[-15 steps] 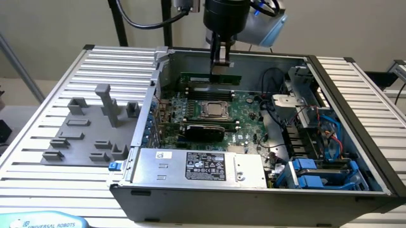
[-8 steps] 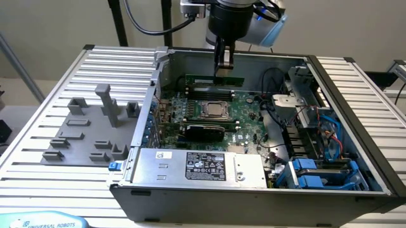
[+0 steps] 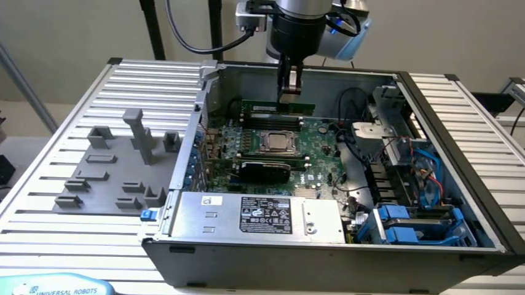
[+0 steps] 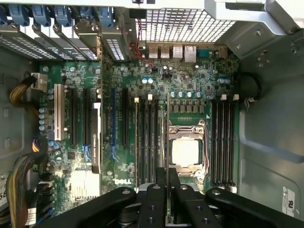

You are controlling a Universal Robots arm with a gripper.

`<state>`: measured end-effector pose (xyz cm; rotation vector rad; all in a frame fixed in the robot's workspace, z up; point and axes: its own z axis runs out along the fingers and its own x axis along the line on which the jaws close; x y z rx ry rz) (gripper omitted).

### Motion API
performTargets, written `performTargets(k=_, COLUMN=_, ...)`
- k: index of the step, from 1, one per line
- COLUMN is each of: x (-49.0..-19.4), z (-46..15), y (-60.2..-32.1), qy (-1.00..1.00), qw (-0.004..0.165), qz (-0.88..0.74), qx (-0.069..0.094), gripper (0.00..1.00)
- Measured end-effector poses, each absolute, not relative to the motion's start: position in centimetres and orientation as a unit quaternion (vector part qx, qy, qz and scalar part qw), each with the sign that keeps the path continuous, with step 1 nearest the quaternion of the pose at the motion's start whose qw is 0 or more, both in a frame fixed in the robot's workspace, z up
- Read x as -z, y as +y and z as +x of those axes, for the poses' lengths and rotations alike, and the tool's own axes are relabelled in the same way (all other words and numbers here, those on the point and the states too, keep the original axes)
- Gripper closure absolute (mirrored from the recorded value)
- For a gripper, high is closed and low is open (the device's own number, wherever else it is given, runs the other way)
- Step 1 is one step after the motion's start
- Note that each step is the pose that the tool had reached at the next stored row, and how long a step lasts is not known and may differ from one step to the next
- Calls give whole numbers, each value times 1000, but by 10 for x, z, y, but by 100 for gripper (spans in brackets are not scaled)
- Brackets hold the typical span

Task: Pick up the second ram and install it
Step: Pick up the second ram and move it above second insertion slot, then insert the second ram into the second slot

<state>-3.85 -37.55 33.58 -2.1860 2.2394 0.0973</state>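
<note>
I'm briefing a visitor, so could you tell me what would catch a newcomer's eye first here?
The open grey metal computer case sits centrally, its green motherboard exposed. The black gripper reaches into it, clamped on a long thin green memory stick at the far side.

The second ram [image 3: 264,108] is a long, thin green circuit-board stick. It stands level on its long edge, pinched at mid-length by the hand [image 3: 287,97]. In the exterior view it is just beyond the CPU socket [image 3: 279,142], over the memory slots [image 3: 271,120]. Whether it touches them is unclear.
</note>
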Motion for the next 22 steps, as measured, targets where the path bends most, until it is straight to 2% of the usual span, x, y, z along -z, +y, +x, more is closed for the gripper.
performTargets(k=14, x=-336, z=-39, y=-375, qy=715, qw=5, qz=-698, qx=-31, gripper=86)
performTargets(k=22, x=-323, z=-39, y=-375, qy=715, qw=5, qz=-698, qx=-31, gripper=86)
